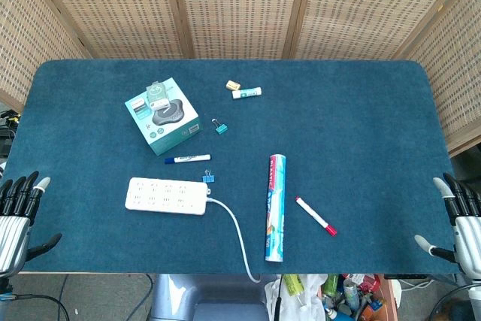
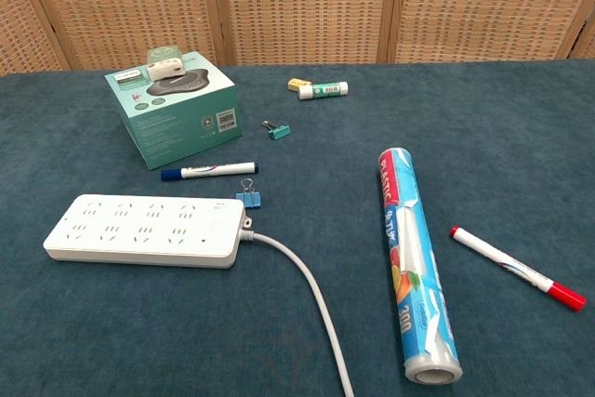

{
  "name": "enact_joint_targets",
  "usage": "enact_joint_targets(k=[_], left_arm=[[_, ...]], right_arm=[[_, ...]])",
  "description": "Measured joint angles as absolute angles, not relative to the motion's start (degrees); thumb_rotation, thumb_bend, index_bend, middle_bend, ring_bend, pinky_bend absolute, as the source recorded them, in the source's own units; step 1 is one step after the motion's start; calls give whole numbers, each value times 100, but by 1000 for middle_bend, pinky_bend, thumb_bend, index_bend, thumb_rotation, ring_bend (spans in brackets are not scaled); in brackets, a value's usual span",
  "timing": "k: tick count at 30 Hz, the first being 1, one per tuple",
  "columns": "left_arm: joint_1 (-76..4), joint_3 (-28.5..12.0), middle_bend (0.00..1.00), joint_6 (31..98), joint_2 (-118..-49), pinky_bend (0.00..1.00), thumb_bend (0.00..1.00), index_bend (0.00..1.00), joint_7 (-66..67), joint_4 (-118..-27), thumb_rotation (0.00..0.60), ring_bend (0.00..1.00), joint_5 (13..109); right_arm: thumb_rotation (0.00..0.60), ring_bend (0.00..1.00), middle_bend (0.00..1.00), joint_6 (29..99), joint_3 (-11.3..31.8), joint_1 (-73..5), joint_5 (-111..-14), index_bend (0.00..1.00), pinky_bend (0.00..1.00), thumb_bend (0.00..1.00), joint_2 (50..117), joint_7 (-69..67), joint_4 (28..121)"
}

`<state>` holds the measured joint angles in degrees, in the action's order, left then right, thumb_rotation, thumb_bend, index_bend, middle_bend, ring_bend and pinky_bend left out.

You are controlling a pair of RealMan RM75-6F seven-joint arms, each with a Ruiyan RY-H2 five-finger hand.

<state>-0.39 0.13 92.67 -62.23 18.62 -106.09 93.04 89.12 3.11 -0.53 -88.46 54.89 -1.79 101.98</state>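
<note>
Both hands sit at the near corners of the worktop [image 1: 361, 110], outside the chest view. The left hand [image 1: 19, 219] is released: fingers apart and extended, holding nothing. The right hand [image 1: 458, 223] is likewise released, fingers spread, holding nothing. Each rests off the worktop edge, well apart from every item.

Nearest the left hand lies the power strip [image 1: 167, 195], flat and parallel to the near edge. Its cable [image 1: 237, 238] runs right, then curves over the near edge, which likely explains the strip's placement close to that side. A blue clip [image 1: 208, 178] lies just beside the strip's far right corner, and a blue marker [image 1: 187, 159] lies just beyond it.

Nearest the right hand lies the red marker [image 1: 316, 216], set diagonally. The wrap roll [image 1: 275, 207] lies between it and the strip, its length pointing at the near edge.

Farther back are the box [image 1: 162, 116] with a small item on top, a green clip [image 1: 220, 125], a glue stick [image 1: 246, 93] and an eraser [image 1: 232, 85].

Open room: the right half beyond the red marker is bare cloth; the left corner before the strip is also open.
</note>
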Motion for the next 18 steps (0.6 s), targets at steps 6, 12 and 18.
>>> enact_joint_targets(k=[6, 12, 18], left_arm=[[-31, 12, 0, 9244, -6221, 0, 0, 0, 1882, -10622, 600, 0, 9290], [-45, 25, 665, 9243, -6216, 627, 0, 0, 1817, -10587, 600, 584, 9420], [-159, -29, 1000, 9199, -6342, 1000, 176, 0, 1497, -10489, 600, 981, 9475]], right_arm=[[600, 0, 0, 8904, 310, -53, -8842, 0, 0, 0, 5477, -204, 10203], [600, 0, 0, 8907, 303, -45, -8849, 0, 0, 0, 5462, -253, 10209], [600, 0, 0, 8899, 309, -43, -8827, 0, 0, 0, 5431, -326, 10234]])
